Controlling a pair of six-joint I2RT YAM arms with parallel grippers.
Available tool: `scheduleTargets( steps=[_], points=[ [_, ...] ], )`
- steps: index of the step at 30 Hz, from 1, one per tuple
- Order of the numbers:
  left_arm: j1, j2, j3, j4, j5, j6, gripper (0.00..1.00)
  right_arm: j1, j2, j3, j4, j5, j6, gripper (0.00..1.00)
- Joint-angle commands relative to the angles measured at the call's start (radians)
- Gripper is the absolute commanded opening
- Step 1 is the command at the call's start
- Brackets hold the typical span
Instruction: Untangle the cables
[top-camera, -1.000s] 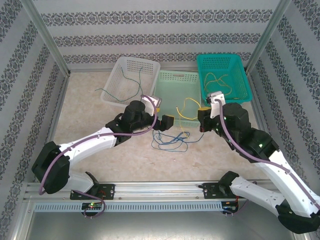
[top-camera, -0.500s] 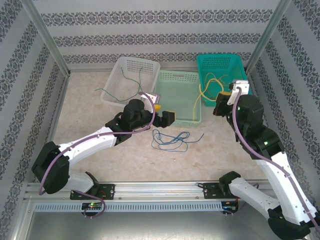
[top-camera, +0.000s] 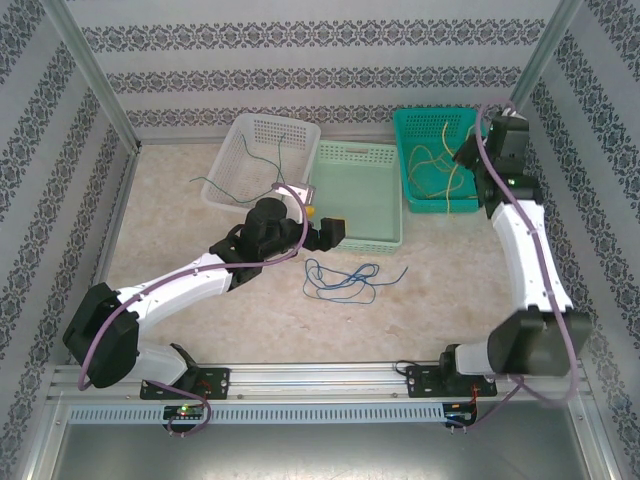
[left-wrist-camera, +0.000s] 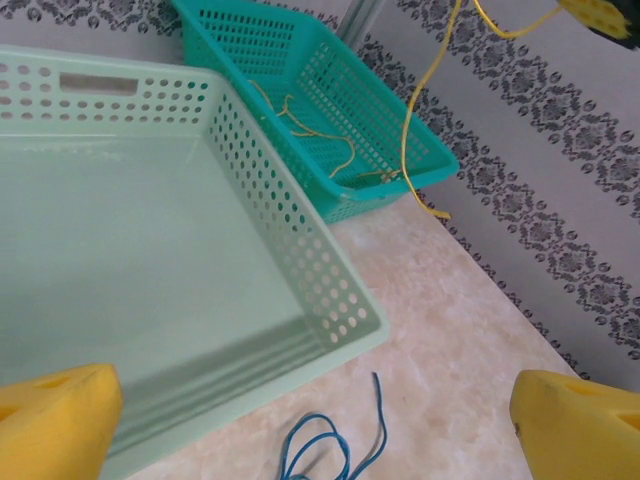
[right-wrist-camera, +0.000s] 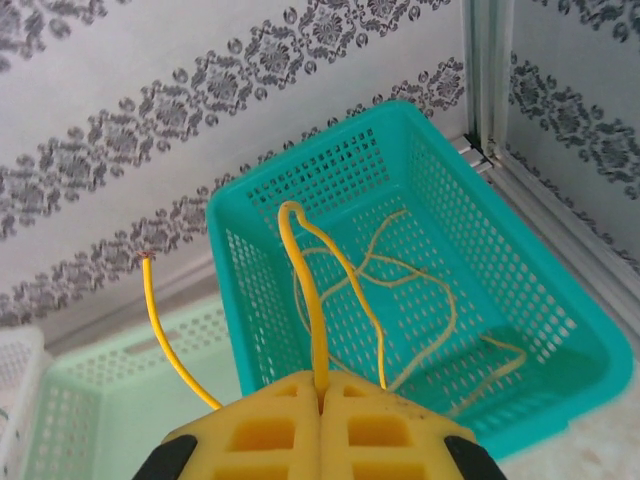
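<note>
- The yellow cable (right-wrist-camera: 312, 300) is pinched between the pressed-together fingers of my right pincer (right-wrist-camera: 322, 385). It rises in a loop from the fingers, and one free end sticks up to the side.
- A second ago this cable lay low, across the pale green basket (top-camera: 360, 190) towards the blue cable (top-camera: 340, 280). I have since swung it up and back, and it now hangs over the teal basket (top-camera: 401, 160), where other yellow strands (right-wrist-camera: 430, 330) already lie.
- In the left wrist view its tail (left-wrist-camera: 405, 130) dangles by that basket's near corner. I cannot tell whether the tip is inside the rim.
- The blue cable has kept its place on the table in loose loops just before the pale green basket, and no yellow crosses it any more. I judge the two are parted.
- The green cable (top-camera: 255, 175) lies in the white basket (top-camera: 270, 120), one end trailing over the side.
- My left pincer (top-camera: 325, 224) has stayed where it was, spread wide and holding nothing, by the pale green basket's near edge above the blue loops.
- What is left, I judge, is to drop the yellow and then lift the blue.
</note>
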Motion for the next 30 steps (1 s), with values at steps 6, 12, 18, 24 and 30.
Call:
scheduleTargets(
  steps=[6,12,18,24,30],
  points=[
    [0.026,-0.003,-0.024,0.005,-0.048,0.000,1.00,-0.013,0.148,0.077,0.373,-0.049,0.117,0.00],
    [0.045,0.019,-0.017,-0.002,-0.040,0.002,1.00,-0.018,0.248,-0.021,0.481,-0.052,0.194,0.00],
    [0.065,0.015,-0.018,-0.028,-0.034,0.004,1.00,-0.077,0.417,-0.050,0.349,-0.187,0.371,0.00],
    [0.080,-0.017,-0.060,-0.045,-0.042,0.002,1.00,-0.147,0.456,-0.069,0.184,-0.317,0.378,0.00],
    [0.086,-0.004,-0.074,-0.053,-0.016,-0.005,1.00,-0.161,0.476,0.046,-0.065,-0.382,0.234,0.73]
  ],
)
